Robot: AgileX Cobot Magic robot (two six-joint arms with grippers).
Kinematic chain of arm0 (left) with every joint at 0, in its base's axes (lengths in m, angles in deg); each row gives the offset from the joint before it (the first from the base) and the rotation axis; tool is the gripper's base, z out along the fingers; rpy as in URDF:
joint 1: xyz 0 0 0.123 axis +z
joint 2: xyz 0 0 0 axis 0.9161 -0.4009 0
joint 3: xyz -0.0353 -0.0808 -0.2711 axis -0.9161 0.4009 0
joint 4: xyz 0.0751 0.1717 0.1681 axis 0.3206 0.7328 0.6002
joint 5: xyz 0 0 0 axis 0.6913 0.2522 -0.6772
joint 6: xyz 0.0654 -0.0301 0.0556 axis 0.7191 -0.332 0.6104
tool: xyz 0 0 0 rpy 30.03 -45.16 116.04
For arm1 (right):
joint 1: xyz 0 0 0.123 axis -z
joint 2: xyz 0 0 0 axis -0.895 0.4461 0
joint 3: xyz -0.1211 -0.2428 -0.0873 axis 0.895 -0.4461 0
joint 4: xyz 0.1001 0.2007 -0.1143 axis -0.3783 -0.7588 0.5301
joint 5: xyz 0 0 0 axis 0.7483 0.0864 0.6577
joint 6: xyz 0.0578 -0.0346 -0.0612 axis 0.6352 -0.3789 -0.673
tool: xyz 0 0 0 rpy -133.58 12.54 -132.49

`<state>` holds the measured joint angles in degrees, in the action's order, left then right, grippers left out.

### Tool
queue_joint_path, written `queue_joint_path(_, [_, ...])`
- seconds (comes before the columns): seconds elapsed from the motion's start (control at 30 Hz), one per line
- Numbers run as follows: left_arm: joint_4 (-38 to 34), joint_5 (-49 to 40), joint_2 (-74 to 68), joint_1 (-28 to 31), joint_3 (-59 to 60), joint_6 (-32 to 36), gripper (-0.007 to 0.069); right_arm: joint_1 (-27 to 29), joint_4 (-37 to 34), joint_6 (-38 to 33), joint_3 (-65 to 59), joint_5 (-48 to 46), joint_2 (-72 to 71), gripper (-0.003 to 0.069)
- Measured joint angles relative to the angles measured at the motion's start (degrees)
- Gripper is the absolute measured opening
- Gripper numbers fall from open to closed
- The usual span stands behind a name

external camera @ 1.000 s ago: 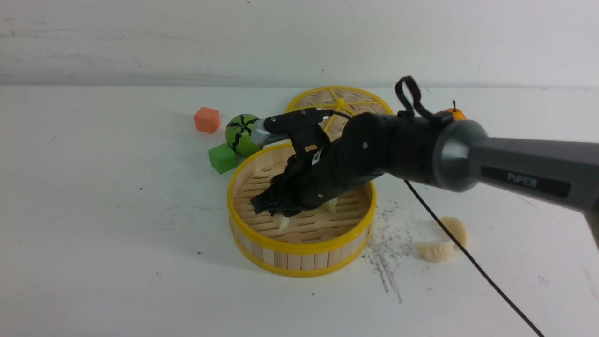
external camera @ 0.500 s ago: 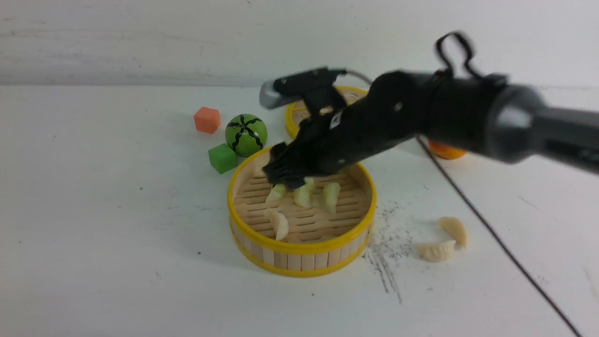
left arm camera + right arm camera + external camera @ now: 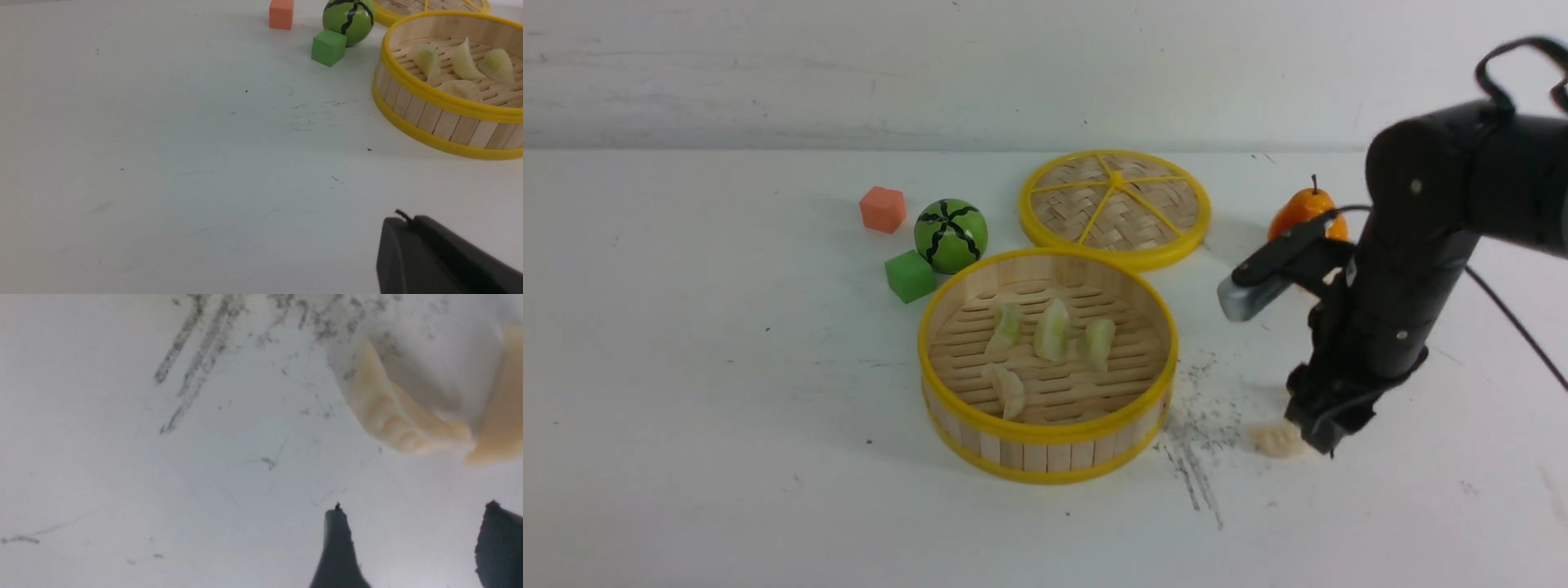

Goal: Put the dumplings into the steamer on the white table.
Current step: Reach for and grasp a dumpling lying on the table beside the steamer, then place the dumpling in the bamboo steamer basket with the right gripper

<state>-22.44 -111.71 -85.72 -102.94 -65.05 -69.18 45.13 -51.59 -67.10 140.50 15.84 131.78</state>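
1. Bamboo forms the round, shallow steamer [image 3: 1045, 445], which has yellow rims and sits near the middle of the white tabletop [image 3: 727, 408].
2. On its slatted floor lie three pale green dumplings [image 3: 1006, 327] [image 3: 1052, 331] [image 3: 1098, 343] in a row. One cream dumpling [image 3: 1006, 390] lies nearer the front wall.
3. Two loose cream dumplings [image 3: 392, 416] [image 3: 500, 412] rest on the tabletop to the right of the steamer, beside dark scratch marks [image 3: 1196, 474]. Their ends lie close together. From the front only part of one shows, at the tip of the right pincer [image 3: 1319, 429].
4. The right pincer points down at the tabletop, just beside the loose pair. Its jaws stand apart with nothing between them, and its dark fingertips [image 3: 337, 547] stop short of the dumplings.
5. The left pincer [image 3: 429, 253] shows only as a dark tip high over the tabletop, left of the steamer. Its jaws are pressed together and hold nothing.
6. Just behind the steamer a flat woven lid [image 3: 1115, 200] with yellow spokes lies on the tabletop.
7. Left of the lid sit a green striped ball [image 3: 951, 235], a green cube [image 3: 910, 276] just beside it, and an orange cube [image 3: 883, 209].
8. An orange pear [image 3: 1298, 214] stands behind the right arm.
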Motion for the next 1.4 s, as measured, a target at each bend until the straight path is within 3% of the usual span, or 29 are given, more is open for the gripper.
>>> queue_joint_path(0.27, [0.02,0.0,0.0,0.0,0.0,-0.04,0.0006,0.0,-0.47,-6.15,-0.07,7.9,0.83,0.0433])
queue_joint_path(0.5, [0.02,0.0,0.0,0.0,0.0,-0.04,0.0006,0.0,-2.96,-8.8,-0.11,8.13,5.4,0.0411])
queue_joint_path(0.7, [0.02,0.0,0.0,0.0,0.0,-0.04,0.0006,0.0,-5.88,-6.36,0.29,4.89,7.4,0.0187])
queue_joint_path(0.9, [0.02,0.0,0.0,0.0,0.0,-0.04,0.0007,0.0,-7.0,1.73,7.16,-3.5,5.75,0.0184])
queue_joint_path(1.03, [0.02,0.0,0.0,0.0,0.0,-0.04,0.0008,0.11,-14.69,5.06,13.9,-7.53,4.38,0.0184])
queue_joint_path(1.13, [0.07,0.0,0.0,0.0,0.0,-0.04,0.0009,-0.95,-27.09,4.7,17.89,-7.02,3.74,0.0184])
queue_joint_path(1.27, [0.09,0.0,0.0,0.0,0.0,-0.04,0.0014,-5.6,-36.52,0.58,18.8,1.54,5.06,0.0184])
queue_joint_path(1.4, [0.16,0.0,0.0,0.0,0.0,-0.04,0.0015,-9.06,-38.35,0.61,18.81,8.93,10.2,0.0184])
